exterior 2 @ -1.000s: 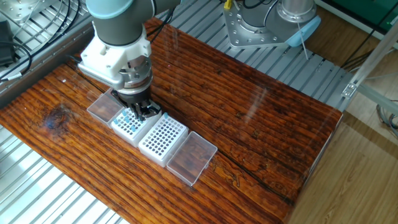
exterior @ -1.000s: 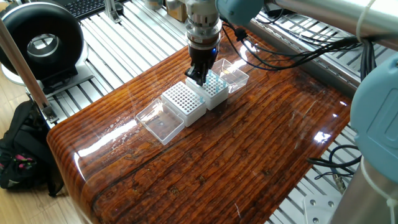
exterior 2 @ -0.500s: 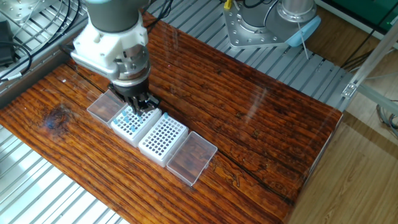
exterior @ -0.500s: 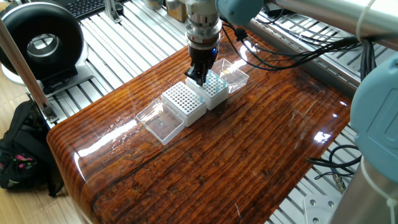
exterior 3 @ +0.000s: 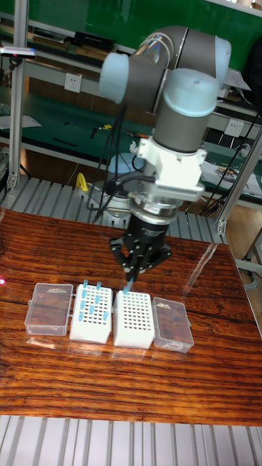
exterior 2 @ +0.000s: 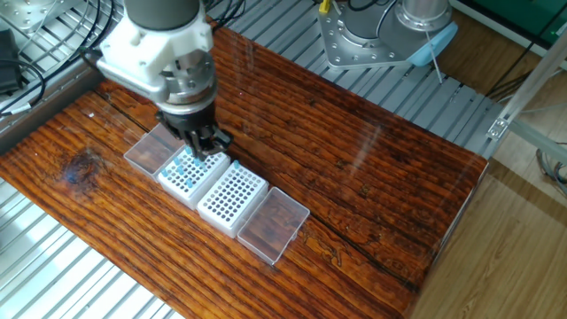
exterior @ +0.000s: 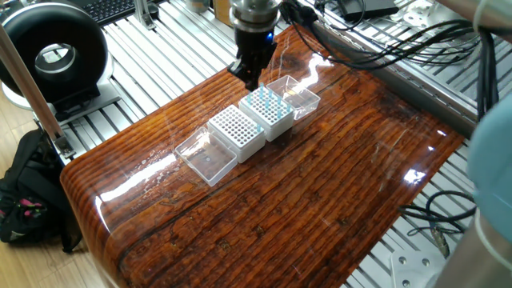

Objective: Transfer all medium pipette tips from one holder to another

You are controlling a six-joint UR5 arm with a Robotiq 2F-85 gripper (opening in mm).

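The gripper [exterior 3: 129, 277] pinches one blue tip [exterior 3: 126, 290] upright, well above the rack of blue tips.

1. A glossy, dark reddish wooden table [exterior: 264, 208] with a strong striped grain; bright light glints off its surface
2. The table sits on a frame of ribbed aluminium rails [exterior: 160, 56]
3. A round black device [exterior: 52, 56] stands on the rails at one corner, perhaps a fan or a ring light
4. A black bag [exterior: 28, 200] rests on pale wooden flooring [exterior 2: 523, 248] beside the table
5. Loose black cables [exterior: 384, 56] trail over the rails
6. A green wall [exterior 3: 87, 18] behind, with white wall sockets [exterior 3: 71, 82] and a cluttered bench below it
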